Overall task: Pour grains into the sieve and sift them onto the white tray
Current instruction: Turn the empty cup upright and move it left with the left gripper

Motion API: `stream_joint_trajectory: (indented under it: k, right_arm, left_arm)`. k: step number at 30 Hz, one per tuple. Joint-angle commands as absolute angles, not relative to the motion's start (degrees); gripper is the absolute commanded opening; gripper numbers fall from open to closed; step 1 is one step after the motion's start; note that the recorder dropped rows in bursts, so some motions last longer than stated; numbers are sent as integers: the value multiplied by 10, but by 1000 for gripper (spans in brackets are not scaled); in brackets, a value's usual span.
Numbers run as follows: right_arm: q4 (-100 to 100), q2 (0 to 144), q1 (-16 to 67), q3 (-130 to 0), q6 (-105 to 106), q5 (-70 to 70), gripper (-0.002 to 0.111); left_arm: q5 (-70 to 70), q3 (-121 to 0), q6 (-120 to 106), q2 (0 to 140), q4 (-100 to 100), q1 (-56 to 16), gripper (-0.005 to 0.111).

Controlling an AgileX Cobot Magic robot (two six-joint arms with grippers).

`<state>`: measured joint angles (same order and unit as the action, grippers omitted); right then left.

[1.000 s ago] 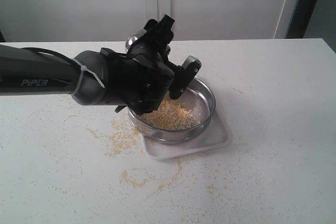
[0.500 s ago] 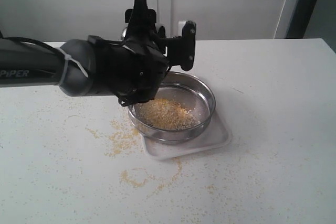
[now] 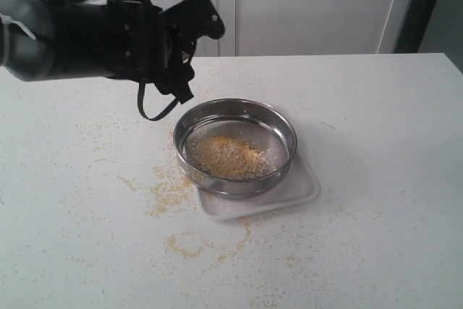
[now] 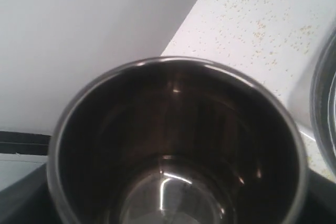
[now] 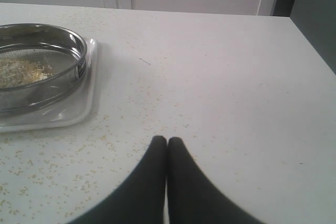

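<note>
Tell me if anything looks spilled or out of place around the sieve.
Yes. Grains lie scattered on the table beside and in front of the white tray, thickest in a patch left of the sieve in the exterior view. They belong in the sieve or on the tray.

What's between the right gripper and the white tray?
Right wrist view: only table with stray grains between the right gripper and the white tray; nothing else.
</note>
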<state>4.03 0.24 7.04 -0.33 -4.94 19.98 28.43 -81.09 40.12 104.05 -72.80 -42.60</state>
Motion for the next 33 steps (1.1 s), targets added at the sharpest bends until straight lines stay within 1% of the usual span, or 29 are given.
stream_joint_trajectory:
  k: [1, 8, 12, 14, 19, 21, 33]
  right_arm:
    - [45, 0, 70, 0, -48, 194, 0]
    - [44, 0, 70, 0, -48, 194, 0]
    - [44, 0, 70, 0, -48, 194, 0]
    - [44, 0, 70, 0, -48, 194, 0]
    - [44, 0, 70, 0, -48, 194, 0]
    - [44, 0, 70, 0, -48, 194, 0]
    - [44, 0, 70, 0, -48, 194, 0]
  left_arm:
    - [248, -814, 423, 1010, -668, -391, 0]
    - [225, -813, 423, 991, -584, -338, 0]
    - [175, -805, 412, 980, -475, -288, 0]
    - [156, -788, 412, 977, -454, -270, 0]
    - [89, -728, 414, 970, -418, -228, 0]
    - [42, -692, 416, 970, -405, -211, 0]
    - [-139, -604, 437, 977, -405, -157, 0]
